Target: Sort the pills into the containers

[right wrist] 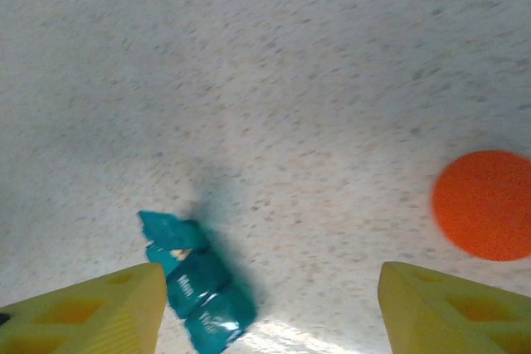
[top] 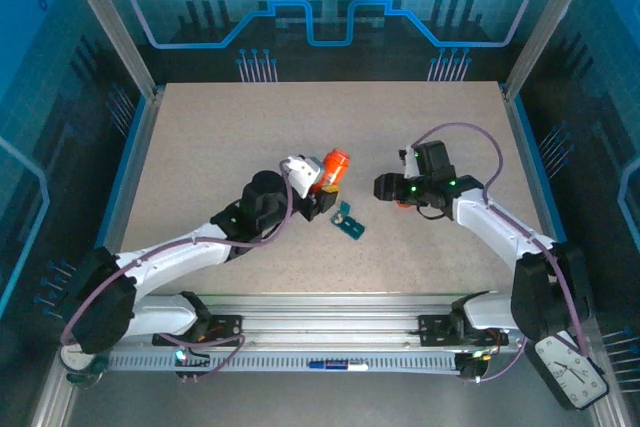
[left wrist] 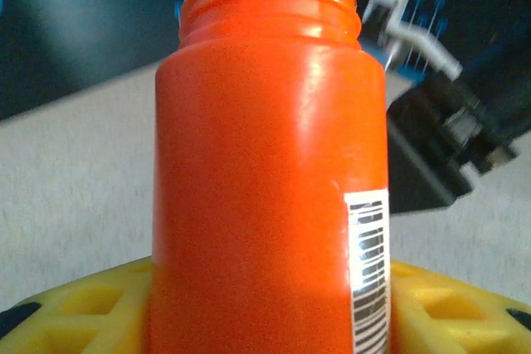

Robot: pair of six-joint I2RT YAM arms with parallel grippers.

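We are holding the uncapped orange bottle [top: 336,167] clamped in the left gripper [top: 322,190], the right gripper [right wrist: 270,304] hanging with jaws apart and empty, so we are aiming to tip slowly over the containers [top: 349,222] lying on the table [top: 200,147] just beside.

Both arms, the left arm [top: 170,259] and the right arm [top: 495,222], are built of white tube-like links joined by bulky black housings. A thin mauve cable [top: 462,126] runs along each one. Small green lights [top: 412,188] glow on the right arm's black wrist block. The fingers [right wrist: 83,312] are bright yellow plastic wedges — triangular hollows are moulded into their faces.
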